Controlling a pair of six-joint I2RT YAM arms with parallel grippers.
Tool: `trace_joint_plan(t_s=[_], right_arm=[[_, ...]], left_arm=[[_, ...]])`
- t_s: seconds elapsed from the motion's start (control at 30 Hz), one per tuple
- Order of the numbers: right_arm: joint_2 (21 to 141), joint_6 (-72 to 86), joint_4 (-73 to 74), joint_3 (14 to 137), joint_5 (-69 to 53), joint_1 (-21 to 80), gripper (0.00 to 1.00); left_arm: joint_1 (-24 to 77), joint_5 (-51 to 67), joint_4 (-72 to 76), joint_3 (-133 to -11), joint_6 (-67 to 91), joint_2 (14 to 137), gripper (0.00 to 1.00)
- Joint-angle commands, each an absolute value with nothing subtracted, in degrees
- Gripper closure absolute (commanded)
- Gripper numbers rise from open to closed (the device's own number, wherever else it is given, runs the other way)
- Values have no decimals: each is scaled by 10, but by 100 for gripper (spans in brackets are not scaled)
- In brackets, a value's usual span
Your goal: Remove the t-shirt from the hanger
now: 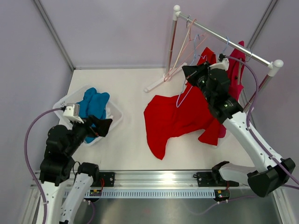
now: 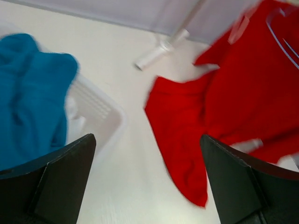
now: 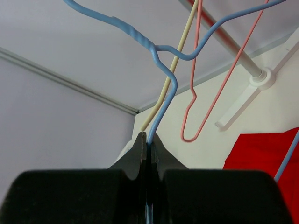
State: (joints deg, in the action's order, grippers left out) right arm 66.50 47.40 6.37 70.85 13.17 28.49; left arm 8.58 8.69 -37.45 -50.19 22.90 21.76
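While my right gripper (image 3: 148, 145) clamps the light-blue wire hanger (image 3: 164, 70) | red fabric t-shirt (image 1: 175, 116) sprawled on desk (image 1: 131, 149) at its 7 o'clock, seemingly free | left gripper (image 2: 147, 182) apart, moving.

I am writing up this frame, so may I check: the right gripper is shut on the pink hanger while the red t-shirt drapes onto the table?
Not quite. The right gripper is shut on the blue hanger, not the pink hanger, which hangs untouched; the right wrist view shows this. The red t-shirt does drape onto the table.
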Motion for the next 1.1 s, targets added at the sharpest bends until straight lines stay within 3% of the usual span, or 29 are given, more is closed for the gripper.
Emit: trace_joint_plan(t_s=[0.0,0.3,0.53,1.0,1.07], right_arm=[[687,490,13,762,126,251,100],[771,479,-9,849,79,189,100],[836,475,37,923,75,179,100],[844,498,-11,846,79,172,100],[831,497,-11,832,70,172,92]], left_arm=[[119,295,-370,-482,205,216,1],[209,360,-345,-368,217,149,1],[229,370,-333,-367,213,144,1],[230,373,-330,-362,221,146,1],[230,370,-330,-361,221,144,1]])
